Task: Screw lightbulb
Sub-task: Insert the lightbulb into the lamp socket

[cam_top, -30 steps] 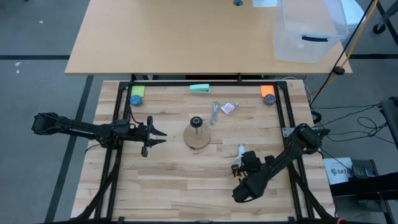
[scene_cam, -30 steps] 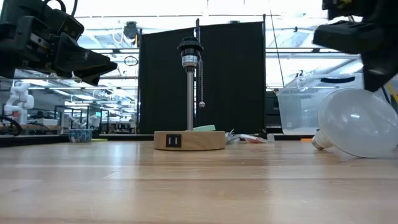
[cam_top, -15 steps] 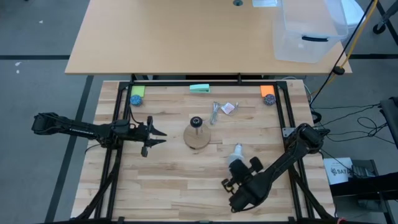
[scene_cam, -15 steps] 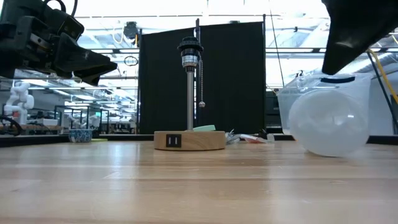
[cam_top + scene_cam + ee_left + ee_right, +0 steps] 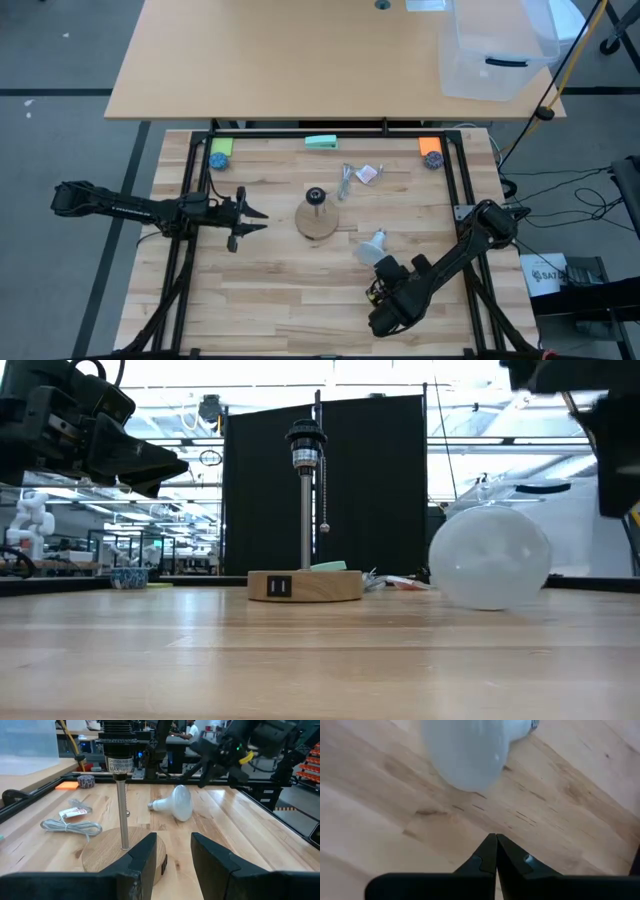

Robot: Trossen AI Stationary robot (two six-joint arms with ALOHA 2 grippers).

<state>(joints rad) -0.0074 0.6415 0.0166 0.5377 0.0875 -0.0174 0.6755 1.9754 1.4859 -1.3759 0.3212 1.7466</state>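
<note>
the lightbulb (image 5: 369, 247) lies on its side on the wooden bench (image 5: 300, 300), free of both hands, just to the 4 o'clock side of the round wooden lamp base (image 5: 318, 221) when seen from above. its long axis runs slantwise: the round globe end points toward 7 o'clock and the narrow screw neck toward 1 o'clock.

the right hand (image 5: 383, 292) is the nearer one by far. it sits just past the globe end, toward 5 o'clock from the bulb, close but not touching. its two fingers are clenched together on nothing, tips meeting in a point. so the bulb lies straight ahead of that hand, globe first. judging from this, the hand would have to spread its fingers before it could take the bulb.

the left hand (image 5: 245, 218) waits well apart, at 9 o'clock from the lamp base, fingers spread and holding nothing, aimed at the base.

the right wrist view shows what the overhead view cannot: the shut fingertips (image 5: 496, 851) with bare bench between them and the globe (image 5: 465, 750). the left wrist view shows the bulb (image 5: 173, 803) resting flat on the bench beyond the lamp's metal post (image 5: 121, 812), neck pointing away from the right arm, and a coiled white cord (image 5: 71, 825) beside the base. the table-height view shows only the globe (image 5: 490, 557), end on, its neck hidden behind it, and the black socket (image 5: 306, 443) standing empty atop the post.
</note>
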